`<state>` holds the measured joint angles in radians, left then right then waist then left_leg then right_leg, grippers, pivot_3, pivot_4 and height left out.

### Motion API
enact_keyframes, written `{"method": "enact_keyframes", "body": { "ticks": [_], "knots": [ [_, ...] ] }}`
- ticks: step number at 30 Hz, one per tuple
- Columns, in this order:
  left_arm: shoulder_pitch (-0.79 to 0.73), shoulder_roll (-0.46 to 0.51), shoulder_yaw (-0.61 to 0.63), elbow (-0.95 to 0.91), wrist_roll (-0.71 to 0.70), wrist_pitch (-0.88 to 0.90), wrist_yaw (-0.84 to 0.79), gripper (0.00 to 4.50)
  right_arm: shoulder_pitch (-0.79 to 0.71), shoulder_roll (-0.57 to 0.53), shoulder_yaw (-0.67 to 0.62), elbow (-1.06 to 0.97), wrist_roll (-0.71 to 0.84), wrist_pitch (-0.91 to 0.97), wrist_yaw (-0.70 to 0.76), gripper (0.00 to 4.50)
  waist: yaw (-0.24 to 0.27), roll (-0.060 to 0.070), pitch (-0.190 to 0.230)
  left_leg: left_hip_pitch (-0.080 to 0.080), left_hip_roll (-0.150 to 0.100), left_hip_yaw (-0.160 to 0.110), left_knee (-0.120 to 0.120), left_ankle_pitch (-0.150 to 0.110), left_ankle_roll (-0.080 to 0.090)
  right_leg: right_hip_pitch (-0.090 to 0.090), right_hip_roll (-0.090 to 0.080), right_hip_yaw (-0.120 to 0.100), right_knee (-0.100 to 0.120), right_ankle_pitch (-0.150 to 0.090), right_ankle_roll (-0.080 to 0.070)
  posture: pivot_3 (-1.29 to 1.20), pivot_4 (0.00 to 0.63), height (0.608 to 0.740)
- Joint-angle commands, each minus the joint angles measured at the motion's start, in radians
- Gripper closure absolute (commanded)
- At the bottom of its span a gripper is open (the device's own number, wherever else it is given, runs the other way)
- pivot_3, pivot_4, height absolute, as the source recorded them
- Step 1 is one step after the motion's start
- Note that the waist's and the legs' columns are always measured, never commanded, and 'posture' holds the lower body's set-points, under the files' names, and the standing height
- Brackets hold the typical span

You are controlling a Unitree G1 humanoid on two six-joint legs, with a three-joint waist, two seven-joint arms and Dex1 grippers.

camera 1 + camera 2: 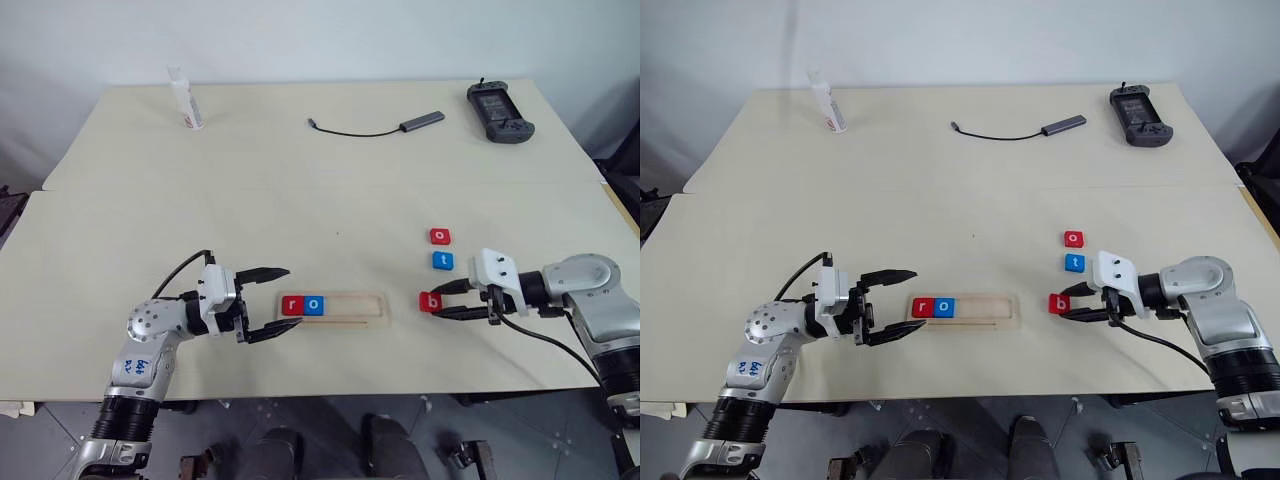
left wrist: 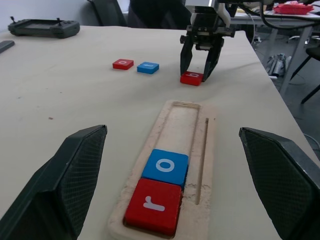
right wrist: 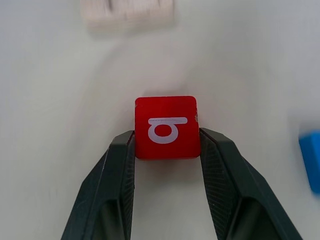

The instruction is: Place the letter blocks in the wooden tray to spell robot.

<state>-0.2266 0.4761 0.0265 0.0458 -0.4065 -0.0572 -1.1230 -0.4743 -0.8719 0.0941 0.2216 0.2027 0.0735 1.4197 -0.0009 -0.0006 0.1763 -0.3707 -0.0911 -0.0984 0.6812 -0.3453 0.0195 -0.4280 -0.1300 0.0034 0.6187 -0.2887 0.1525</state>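
The wooden tray (image 1: 350,307) lies near the table's front edge, with a red r block (image 1: 292,306) and a blue o block (image 1: 314,305) side by side at its left end. My left gripper (image 1: 292,297) stands open at that end, level, its fingers spread wider than the tray. To the right of the tray, my right gripper (image 3: 167,137) is shut on the red b block (image 3: 166,126), its fingers pressing the block's two sides as it hangs above the table. A blue t block (image 1: 443,260) and a red o block (image 1: 440,236) lie just behind it.
At the back of the table are a white tube (image 1: 186,98) on the left, a cable with an adapter (image 1: 380,127) in the middle and a black controller (image 1: 499,111) on the right. The tray's right part (image 2: 182,120) holds nothing.
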Motion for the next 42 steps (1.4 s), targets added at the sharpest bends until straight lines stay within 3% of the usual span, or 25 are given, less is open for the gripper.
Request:
{"method": "enact_keyframes", "body": {
  "ticks": [1,5,10,14,30,39,42],
  "knots": [
    [0.039,0.024,0.036,-0.037,-0.014,-0.023,0.005,0.00,-0.050,0.013,0.013,-0.186,0.061,0.116,0.004,3.04,-0.001,0.000,0.000,0.000,0.000,0.000,0.000,0.000,0.000,0.000,0.000,0.000,0.000,0.000,0.000,0.00,0.150,0.740],
    [0.075,0.042,0.046,-0.049,-0.020,-0.023,0.006,0.00,-0.098,0.062,0.061,-0.311,0.085,0.269,-0.038,3.04,0.003,0.000,0.000,0.000,0.000,-0.001,0.000,0.000,-0.001,0.000,0.000,0.000,0.000,0.000,0.000,0.00,0.150,0.740],
    [0.134,0.056,0.066,-0.067,-0.019,-0.024,0.024,0.00,-0.190,0.207,0.213,-0.379,0.002,0.457,-0.182,3.04,0.002,0.000,0.000,-0.001,0.000,-0.001,0.000,0.000,0.000,0.000,-0.001,0.000,0.000,0.000,0.000,0.00,0.150,0.740],
    [0.160,0.049,0.066,-0.106,-0.021,-0.015,0.050,0.00,-0.187,0.242,0.285,-0.376,-0.061,0.436,-0.223,3.04,0.009,0.000,0.000,-0.001,-0.001,-0.002,0.000,0.000,0.000,0.000,-0.001,-0.001,0.000,0.000,-0.001,0.00,0.150,0.740],
    [0.171,0.050,0.067,-0.135,-0.024,-0.012,0.090,0.00,-0.190,0.284,0.330,-0.360,-0.072,0.480,-0.254,3.04,0.000,0.000,0.000,-0.001,-0.001,-0.002,-0.001,-0.001,0.000,-0.001,0.000,-0.001,0.000,0.000,-0.001,0.00,0.150,0.740],
    [0.161,0.048,0.062,-0.137,-0.024,-0.009,0.093,0.00,-0.192,0.247,0.299,-0.391,-0.057,0.508,-0.246,0.05,0.000,0.000,0.000,-0.001,-0.001,-0.002,-0.001,-0.001,0.000,-0.001,0.000,-0.001,0.000,0.000,-0.001,0.00,0.150,0.740],
    [0.152,0.045,0.057,-0.131,-0.023,-0.009,0.091,0.00,-0.186,0.239,0.272,-0.410,-0.039,0.509,-0.254,0.05,0.000,0.000,0.000,-0.001,-0.001,-0.002,-0.001,-0.001,0.000,-0.001,0.000,-0.001,0.000,0.000,-0.001,0.00,0.150,0.740]
  ]
}}
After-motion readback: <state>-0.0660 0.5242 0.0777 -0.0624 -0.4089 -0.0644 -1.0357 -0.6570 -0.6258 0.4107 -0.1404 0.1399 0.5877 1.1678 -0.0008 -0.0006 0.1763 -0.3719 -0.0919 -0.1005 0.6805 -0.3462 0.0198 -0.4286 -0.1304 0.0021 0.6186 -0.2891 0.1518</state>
